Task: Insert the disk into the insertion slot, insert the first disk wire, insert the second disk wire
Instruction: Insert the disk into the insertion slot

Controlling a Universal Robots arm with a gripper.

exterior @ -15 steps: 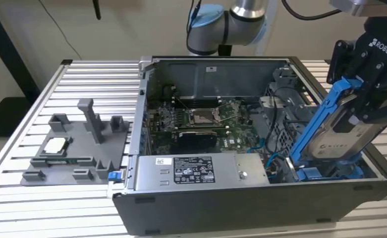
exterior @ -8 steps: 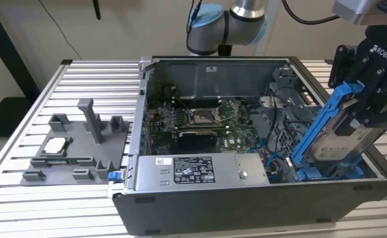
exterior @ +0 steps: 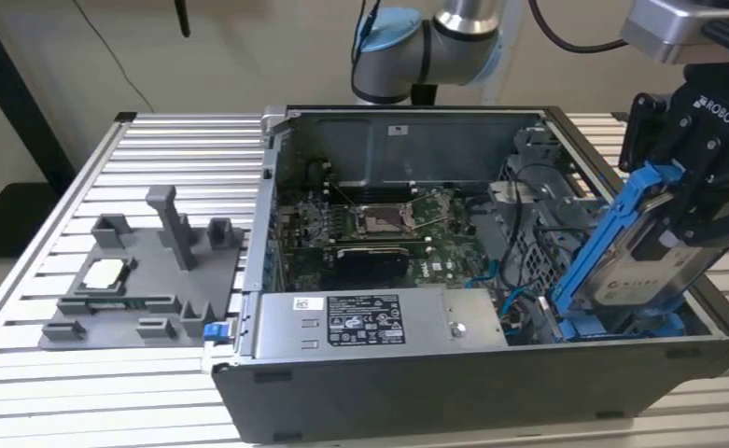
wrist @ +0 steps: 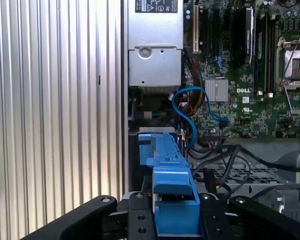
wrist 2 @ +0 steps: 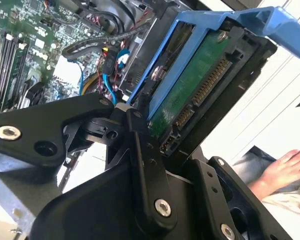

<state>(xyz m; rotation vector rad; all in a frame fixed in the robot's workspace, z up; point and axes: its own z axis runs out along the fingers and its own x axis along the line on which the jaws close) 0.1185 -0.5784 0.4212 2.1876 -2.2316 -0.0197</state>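
1. Pincer (exterior: 669, 233) is clamped on the disk (exterior: 635, 271), gripping its blue carrier frame (exterior: 598, 245). In the exterior view the pincer's own black body covers most of the contact faces.
2. The disk hangs tilted at the exterior view's right end of the open computer case (exterior: 464, 397), lower end down inside it. The case wall hides where that end meets the bay.
3. The arm (exterior: 452, 37) is cut off at the frame edge in the exterior view.
4. Second wrist view: disk (wrist 2: 190, 95) shows its green circuit-board side and connector row. A person's hand (wrist 2: 286, 169) sits at the edge, partly cut off.
5. First wrist view: carrier frame (wrist: 170, 170) is edge-on between the black fingers (wrist: 140, 220). Blue cables (wrist: 190, 112) loop just beyond it, beside the motherboard (wrist: 250, 100).
6. Surface is a ribbed aluminium tabletop (exterior: 177, 149), with a pale wall (exterior: 240, 56) behind.
7. A grey plastic fixture tray (exterior: 140, 280) with upright posts lies to the exterior view's left of the case. A grey metal box (exterior: 364, 322) with a white sticker runs along the case's near wall.
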